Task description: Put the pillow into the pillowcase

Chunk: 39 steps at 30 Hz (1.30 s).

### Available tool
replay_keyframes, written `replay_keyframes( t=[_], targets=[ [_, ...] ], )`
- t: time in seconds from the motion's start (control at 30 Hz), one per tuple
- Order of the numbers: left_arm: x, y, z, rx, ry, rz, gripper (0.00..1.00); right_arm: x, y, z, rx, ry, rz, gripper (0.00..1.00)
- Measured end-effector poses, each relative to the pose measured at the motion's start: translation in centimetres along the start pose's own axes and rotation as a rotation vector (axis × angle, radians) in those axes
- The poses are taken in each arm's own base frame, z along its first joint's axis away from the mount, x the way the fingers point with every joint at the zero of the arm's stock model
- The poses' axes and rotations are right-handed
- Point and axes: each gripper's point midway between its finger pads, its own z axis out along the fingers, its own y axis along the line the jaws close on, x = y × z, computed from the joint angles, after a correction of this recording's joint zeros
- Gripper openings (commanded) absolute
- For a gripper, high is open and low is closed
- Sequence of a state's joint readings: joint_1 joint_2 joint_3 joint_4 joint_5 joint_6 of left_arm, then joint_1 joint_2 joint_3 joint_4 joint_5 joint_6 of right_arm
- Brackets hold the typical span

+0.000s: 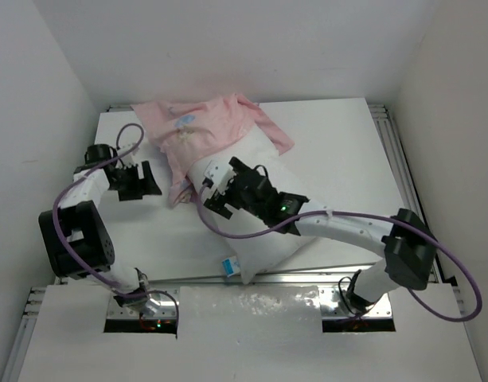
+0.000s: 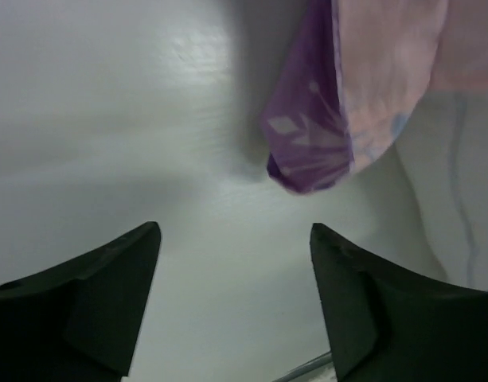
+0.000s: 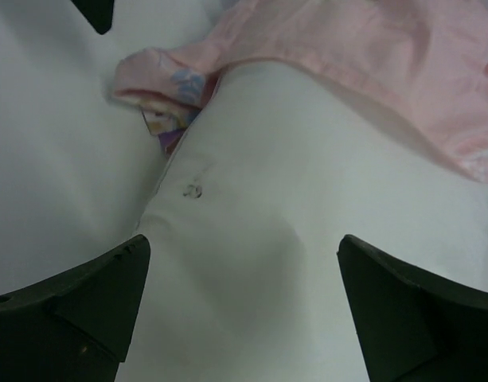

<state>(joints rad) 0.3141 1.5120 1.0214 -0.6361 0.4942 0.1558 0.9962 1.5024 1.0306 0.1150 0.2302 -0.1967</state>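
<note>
We keep both tools open and empty: right tool [image 1: 214, 196] over the pillow [image 1: 255, 247], which points from the counter's [image 1: 347, 159] near edge into the pillowcase [image 1: 212, 127] far-left, left tool [image 1: 150, 181] beside it.

Bare table [image 1: 339, 151] lies open right of the pillow [image 1: 267, 251] and ahead of the left gripper [image 1: 148, 180]; the pillowcase [image 1: 212, 127] bunched over the pillow's far end and the right arm [image 1: 347, 227] block the middle
</note>
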Motion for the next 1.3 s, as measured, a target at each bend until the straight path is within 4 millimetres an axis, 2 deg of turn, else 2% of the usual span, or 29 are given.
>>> replay_keyframes(
  t=[0.07,0.1,0.13,0.27,0.33,0.37,0.4,0.47,0.5,0.6,0.63,0.67,0.7,0.83,0.93,1.0,1.17,1.23,1.3],
  targets=[
    [2.4,-0.8,0.9,0.047,0.052,0.014,0.83,1.6,1.1,0.9,0.022,0.057,-0.032,0.99],
    [2.8,-1.2,1.1,0.062,0.055,0.033,0.86,2.6,1.7,1.4,0.029,0.089,-0.044,0.99],
    [2.8,-1.7,1.2,0.077,0.043,0.068,0.91,3.7,2.1,1.8,0.034,0.120,-0.055,0.99],
    [1.5,-3.8,1.1,0.094,-0.061,0.229,0.95,6.6,2.8,3.2,0.052,0.206,-0.078,0.99],
    [0.8,-4.7,1.6,0.086,-0.107,0.296,0.90,6.8,2.8,3.7,0.063,0.220,-0.078,0.99],
    [0.7,-5.1,2.0,0.087,-0.116,0.317,0.84,6.7,2.8,4.0,0.069,0.223,-0.076,0.99],
    [0.6,-5.3,2.6,0.085,-0.116,0.332,0.64,6.6,2.8,4.2,0.074,0.225,-0.075,0.98],
    [0.9,-5.1,4.4,0.074,-0.087,0.330,0.32,6.6,2.8,4.8,0.082,0.231,-0.072,0.87],
    [1.0,-4.9,4.9,0.069,-0.074,0.329,0.28,6.7,2.8,5.0,0.082,0.234,-0.069,0.71],
    [2.4,-3.0,8.1,0.037,0.031,0.260,0.11,7.2,3.0,5.7,0.053,0.243,-0.023,0.38],
    [2.9,-2.7,8.8,0.039,0.060,0.243,0.05,7.4,2.8,6.0,0.040,0.243,0.011,0.14],
    [3.5,-2.6,9.2,0.046,0.080,0.230,0.00,7.6,2.5,6.3,0.030,0.243,0.036,0.02],
    [3.7,-2.8,9.4,0.064,0.089,0.217,0.00,7.7,2.0,6.6,0.025,0.241,0.071,0.00],
    [3.2,-4.2,8.8,0.121,0.064,0.223,0.00,8.2,0.7,7.8,0.002,0.222,0.151,0.00],
    [2.3,-5.7,7.3,0.161,0.022,0.271,0.00,7.4,0.6,8.8,-0.024,0.182,0.187,0.00],
    [1.4,-7.1,5.7,0.181,-0.026,0.341,0.00,6.3,0.4,9.4,-0.027,0.141,0.219,0.00],
    [0.1,-12.5,1.7,0.291,-0.120,0.583,0.00,2.0,-1.5,10.5,0.040,-0.038,0.322,0.00],
    [-0.5,-13.9,0.8,0.341,-0.129,0.645,0.00,-0.1,-2.8,10.7,0.088,-0.126,0.358,0.00],
    [-0.8,-14.3,-0.1,0.368,-0.126,0.675,0.00,-1.5,-4.0,10.6,0.138,-0.188,0.379,0.00]
  ],
)
